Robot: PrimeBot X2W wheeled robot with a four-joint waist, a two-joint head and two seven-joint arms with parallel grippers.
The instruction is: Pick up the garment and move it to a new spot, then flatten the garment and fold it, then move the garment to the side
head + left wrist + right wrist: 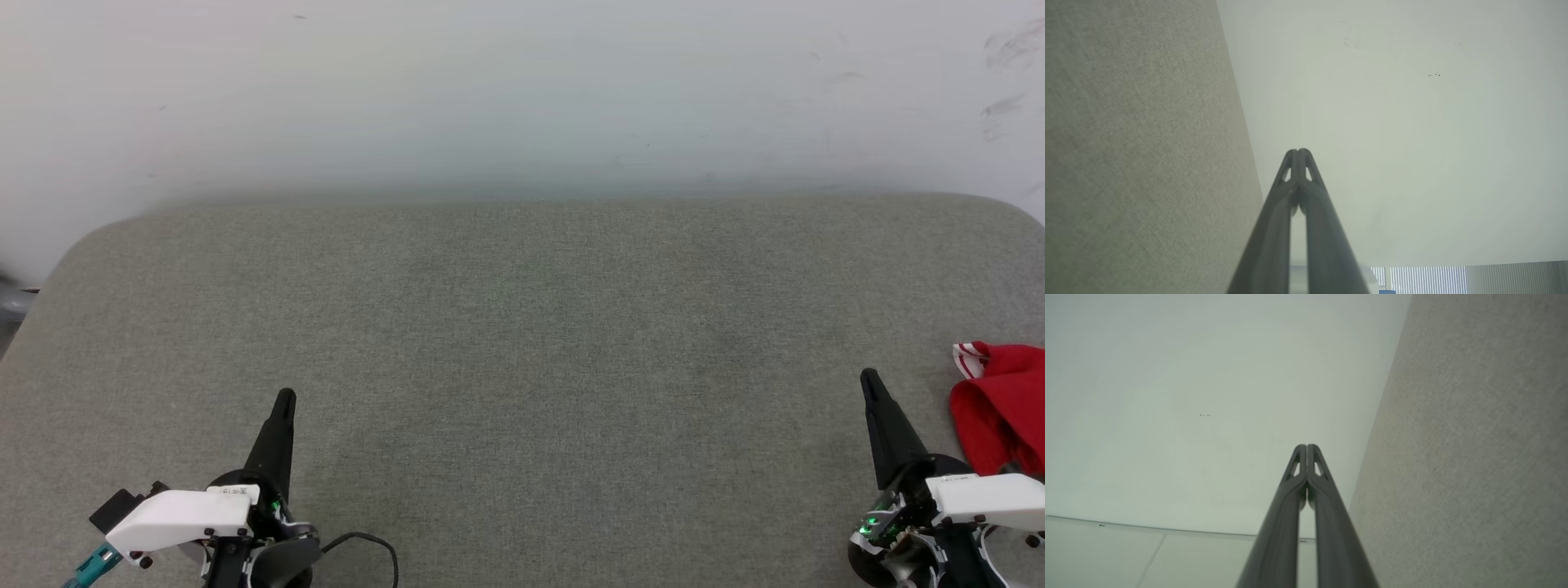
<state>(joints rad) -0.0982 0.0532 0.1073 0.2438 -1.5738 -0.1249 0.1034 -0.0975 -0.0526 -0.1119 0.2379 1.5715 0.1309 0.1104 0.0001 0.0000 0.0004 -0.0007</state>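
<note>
**Item: the garment** (1000, 412). Red cloth lying bunched, with a red-white striped trim (967, 358) turned up at its far-left corner.
Location: near-right edge of the grey fabric surface (522, 327), running out past the head view's right side. Whether any of it is folded cannot be told. The placement fits either a shirt waiting to be picked up or one already set to the side.

**Item: right gripper** (868, 377). Fingers pressed together with nothing between them. It sits just beside the garment but apart from it, pointing toward the far edge.

**Item: left gripper** (285, 398). Fingers pressed together, empty. It sits toward the near-left corner, well apart from the garment. Both poses read as parked, out of the middle.

**Item: open room.** The middle and far stretch lie open out to the rounded far corners. A pale wall (522, 98) rises just behind the far edge and would limit reach there. A black cable (380, 545) loops by the left wrist.
</note>
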